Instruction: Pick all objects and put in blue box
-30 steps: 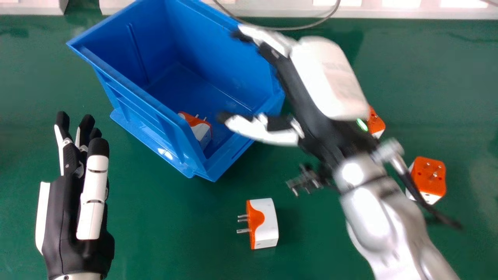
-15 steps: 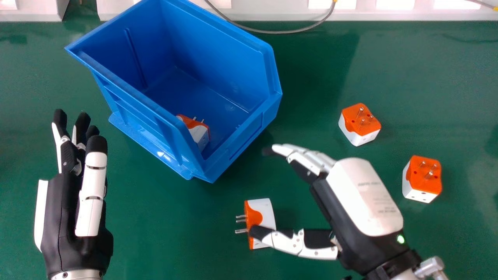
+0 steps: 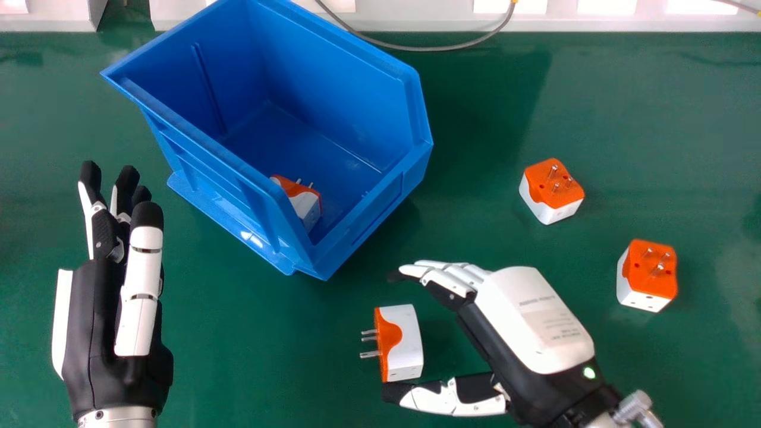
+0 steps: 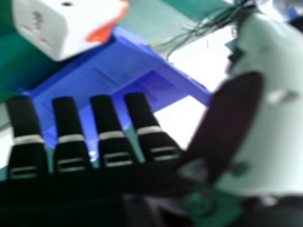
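Right hand, head view: fingers relaxed and well apart from the thumb, clamped on nothing.
Nearest plug adapter, head view: on the table, in the gap between the right fingertips and thumb, prongs aimed away from the palm. Whether the thumb touches it cannot be told.
Grip risk, head view: the thumb lies right by one side while the fingers lie farther off; if the thumb closes first, it may shove or spin the adapter rather than pinch it.
Prongs, head view: they point outward past the fingertips; a grip too near them could slip off the body.
Blue box, head view: beyond the right fingertips, with one adapter inside. A low carry could knock its wall.
Other adapters, head view: one beyond the knuckles, another beside the back of the hand; a wide swing could bump either.
Left hand, head view: idle, fingers straight.
Fingertips, right hand view: apart from the thumb, the adapter past them; closing without moving in may catch only air.
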Robot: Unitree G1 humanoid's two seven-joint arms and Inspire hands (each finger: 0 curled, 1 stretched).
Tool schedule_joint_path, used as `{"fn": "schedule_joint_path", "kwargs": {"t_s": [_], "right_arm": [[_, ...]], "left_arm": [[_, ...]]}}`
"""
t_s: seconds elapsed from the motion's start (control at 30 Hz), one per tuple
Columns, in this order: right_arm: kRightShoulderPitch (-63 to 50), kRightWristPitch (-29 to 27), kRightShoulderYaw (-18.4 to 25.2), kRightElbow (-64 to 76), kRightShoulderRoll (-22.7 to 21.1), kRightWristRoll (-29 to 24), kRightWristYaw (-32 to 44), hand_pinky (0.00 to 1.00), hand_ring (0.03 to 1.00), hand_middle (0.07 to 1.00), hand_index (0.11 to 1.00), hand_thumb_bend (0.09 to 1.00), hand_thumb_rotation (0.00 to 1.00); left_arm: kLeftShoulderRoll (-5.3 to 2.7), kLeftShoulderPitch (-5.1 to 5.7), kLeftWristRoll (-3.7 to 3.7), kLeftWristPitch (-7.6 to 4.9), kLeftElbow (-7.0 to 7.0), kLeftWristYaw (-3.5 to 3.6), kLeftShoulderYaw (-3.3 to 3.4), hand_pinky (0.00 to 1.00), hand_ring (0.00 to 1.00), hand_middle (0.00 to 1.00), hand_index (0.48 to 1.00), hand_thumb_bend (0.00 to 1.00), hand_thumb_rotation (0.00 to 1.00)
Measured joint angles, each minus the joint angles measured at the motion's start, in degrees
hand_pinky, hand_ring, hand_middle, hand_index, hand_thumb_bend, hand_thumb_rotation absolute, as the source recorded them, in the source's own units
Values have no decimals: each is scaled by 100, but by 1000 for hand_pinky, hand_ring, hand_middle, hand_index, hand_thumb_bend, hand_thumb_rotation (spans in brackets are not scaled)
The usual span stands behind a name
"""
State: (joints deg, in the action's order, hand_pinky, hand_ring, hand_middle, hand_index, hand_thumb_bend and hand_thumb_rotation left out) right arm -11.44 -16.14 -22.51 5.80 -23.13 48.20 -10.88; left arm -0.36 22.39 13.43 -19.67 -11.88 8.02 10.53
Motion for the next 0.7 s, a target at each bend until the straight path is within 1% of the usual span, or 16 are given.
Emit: {"fn": "schedule_joint_path", "kwargs": {"t_s": [0.13,0.2,0.33,0.43,0.5,0.57,0.6,0.67,0.7], "right_arm": [[262,-14,-43,-277,42,115,-4,652,776,802,792,463,630],[403,-10,-73,-434,57,183,-6,653,779,809,800,455,630],[695,12,-165,-827,96,273,-15,652,776,810,800,457,592],[902,24,-256,-1103,121,383,-88,646,770,806,798,453,577],[1012,31,-300,-1296,134,428,-133,649,773,808,800,454,572],[1081,44,-324,-1443,136,436,-138,656,781,814,807,451,572],[1104,48,-339,-1504,134,444,-149,649,775,809,801,455,555],[1171,52,-407,-1642,129,487,-181,650,777,811,803,452,565],[1202,54,-435,-1713,129,531,-197,650,777,811,802,453,566]], "left_arm": [[37,0,2,24,-4,-2,1,1000,1000,1000,1000,432,759],[37,3,1,30,-6,-8,0,1000,1000,1000,998,434,749],[40,0,0,30,-9,-21,-1,1000,1000,1000,999,435,738],[52,-3,-3,32,-15,-32,1,1000,1000,1000,1000,454,757],[80,-3,-14,33,-23,-50,1,1000,1000,1000,1000,460,771],[97,2,-55,40,-45,-60,3,1000,1000,1000,1000,472,781],[99,6,-58,46,-64,-63,4,1000,1000,1000,1000,471,779],[113,11,-55,72,-94,-64,6,1000,1000,1000,1000,473,780],[125,9,-54,105,-108,-62,6,1000,1000,1000,1000,474,785]]}}
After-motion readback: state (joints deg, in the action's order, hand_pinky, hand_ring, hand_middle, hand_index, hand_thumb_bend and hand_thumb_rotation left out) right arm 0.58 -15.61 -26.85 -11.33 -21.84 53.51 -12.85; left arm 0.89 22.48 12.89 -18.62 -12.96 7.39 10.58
